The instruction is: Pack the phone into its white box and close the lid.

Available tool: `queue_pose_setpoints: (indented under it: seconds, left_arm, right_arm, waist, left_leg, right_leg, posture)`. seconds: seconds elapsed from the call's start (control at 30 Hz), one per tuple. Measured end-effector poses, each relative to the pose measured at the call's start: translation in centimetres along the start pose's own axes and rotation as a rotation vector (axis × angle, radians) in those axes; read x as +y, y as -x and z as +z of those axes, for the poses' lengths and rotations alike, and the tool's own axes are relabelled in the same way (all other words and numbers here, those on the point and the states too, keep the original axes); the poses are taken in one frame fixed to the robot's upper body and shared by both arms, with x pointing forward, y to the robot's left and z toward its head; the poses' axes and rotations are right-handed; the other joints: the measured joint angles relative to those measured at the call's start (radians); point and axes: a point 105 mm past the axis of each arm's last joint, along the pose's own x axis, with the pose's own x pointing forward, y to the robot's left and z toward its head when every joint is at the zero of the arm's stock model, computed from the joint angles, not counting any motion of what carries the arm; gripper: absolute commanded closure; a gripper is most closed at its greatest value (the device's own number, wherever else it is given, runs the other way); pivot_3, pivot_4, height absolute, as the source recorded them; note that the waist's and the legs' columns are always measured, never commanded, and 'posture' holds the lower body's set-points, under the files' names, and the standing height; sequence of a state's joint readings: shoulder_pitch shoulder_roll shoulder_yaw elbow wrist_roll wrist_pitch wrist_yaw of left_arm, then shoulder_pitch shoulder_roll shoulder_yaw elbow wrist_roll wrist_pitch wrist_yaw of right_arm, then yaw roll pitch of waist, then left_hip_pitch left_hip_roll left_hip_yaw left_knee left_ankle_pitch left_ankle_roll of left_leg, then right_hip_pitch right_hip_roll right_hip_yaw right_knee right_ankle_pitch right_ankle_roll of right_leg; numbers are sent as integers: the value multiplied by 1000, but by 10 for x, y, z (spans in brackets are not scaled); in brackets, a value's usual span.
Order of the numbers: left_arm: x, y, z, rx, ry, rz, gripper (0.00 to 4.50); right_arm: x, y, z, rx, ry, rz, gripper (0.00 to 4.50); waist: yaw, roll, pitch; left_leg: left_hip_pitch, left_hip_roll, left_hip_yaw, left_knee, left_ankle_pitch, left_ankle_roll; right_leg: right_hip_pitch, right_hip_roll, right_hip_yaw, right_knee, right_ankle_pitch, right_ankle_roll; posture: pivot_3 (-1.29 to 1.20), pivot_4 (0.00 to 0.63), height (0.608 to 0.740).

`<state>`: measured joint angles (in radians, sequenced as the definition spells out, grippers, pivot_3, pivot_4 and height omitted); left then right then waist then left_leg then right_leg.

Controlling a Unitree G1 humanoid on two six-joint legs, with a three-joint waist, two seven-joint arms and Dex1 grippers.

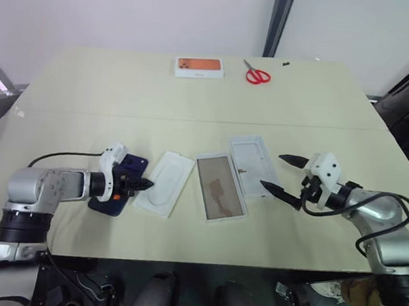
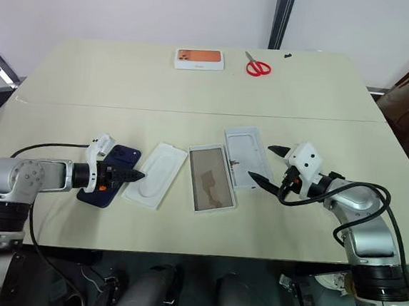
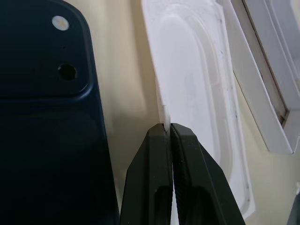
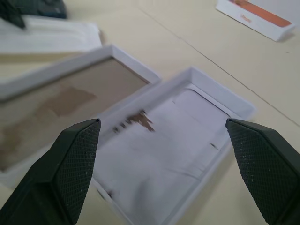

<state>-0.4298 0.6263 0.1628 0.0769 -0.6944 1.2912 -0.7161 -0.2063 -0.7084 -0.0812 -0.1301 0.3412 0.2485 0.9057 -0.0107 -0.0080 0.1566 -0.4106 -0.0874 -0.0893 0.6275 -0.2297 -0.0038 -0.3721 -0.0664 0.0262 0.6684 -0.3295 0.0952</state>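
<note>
The dark navy phone (image 1: 135, 165) lies flat, back up, at the left of the table, its camera cluster (image 3: 65, 51) showing. My left gripper (image 1: 147, 184) reaches over it and is shut on the near edge of the thin white insert (image 1: 164, 183) beside it; the pinch on the insert's rim (image 3: 164, 110) is plain in the left wrist view. To the right lies the white box (image 1: 219, 186), empty, tan floor up. The lid (image 1: 252, 164) lies beside it, white inner face up. My right gripper (image 1: 283, 175) hovers wide open at the lid's right side, holding nothing.
At the table's far edge lie a white box with an orange print (image 1: 198, 67) and red scissors (image 1: 257, 74). The cream table (image 1: 193, 116) has a seam running across its middle. A dark chair stands at the far right.
</note>
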Motion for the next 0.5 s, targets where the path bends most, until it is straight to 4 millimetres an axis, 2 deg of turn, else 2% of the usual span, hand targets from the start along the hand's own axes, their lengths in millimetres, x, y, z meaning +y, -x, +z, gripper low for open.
queue_pose_setpoints:
  seconds: [0.17, 0.4, 0.5]
  left_arm:
    - [2, 5, 8, -48, 81, -15, 4318]
    - [3, 9, 17, -111, 107, -8, 4318]
    - [4, 11, 20, -132, 118, -2, 4318]
  right_arm:
    - [9, -3, 7, -14, 3, 42, 0]
    - [23, -10, 4, -12, -12, 92, 0]
    - [37, -12, 3, -9, -30, 161, 0]
  waist:
    - [0, -1, 1]
    - [0, -2, 1]
    - [0, -2, 1]
  left_leg:
    - [0, 0, 0, 0, 0, 0]
    - [0, 0, 0, 0, 0, 0]
    - [0, 0, 0, 0, 0, 0]
  right_leg:
    - [0, 0, 0, 0, 0, 0]
    - [0, 0, 0, 0, 0, 0]
    - [0, 0, 0, 0, 0, 0]
  posture:
    - [0, 150, 734]
    - [0, 150, 734]
    - [0, 150, 734]
